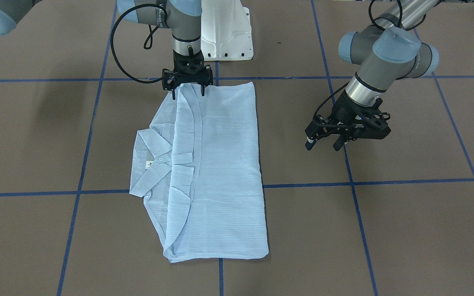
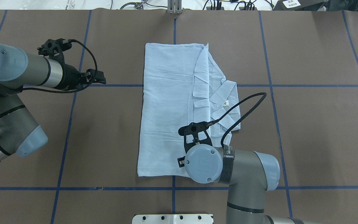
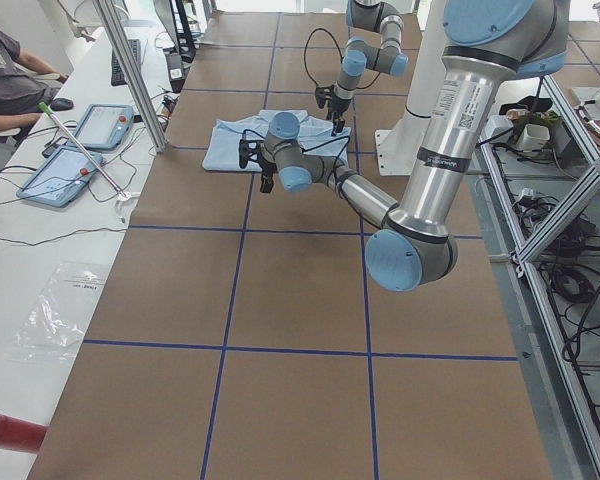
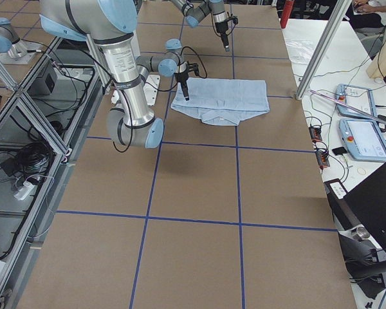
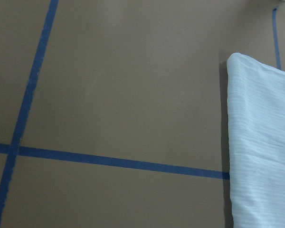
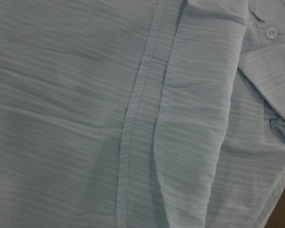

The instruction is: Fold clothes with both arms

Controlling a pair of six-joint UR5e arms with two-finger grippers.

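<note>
Right pincer (image 1: 188,95) open at shirt (image 1: 224,172) edge | left pincer (image 1: 322,146) open, empty, apart from shirt | sides not folded in, collar and shoulders stick out | end-to-end fold likely already done

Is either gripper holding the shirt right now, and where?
Nothing is held. The right gripper stands open over the robot-side edge of the shirt; the left gripper hangs open, off the cloth.

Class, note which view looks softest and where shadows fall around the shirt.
Right wrist-mounted view: softest, with a dim shadow low on the shirt. Left wrist-mounted view: sharper, with a narrow shadow on the table beside the cloth edge. Front-facing view: even light, with a thin dark shadow along one long edge.
</note>
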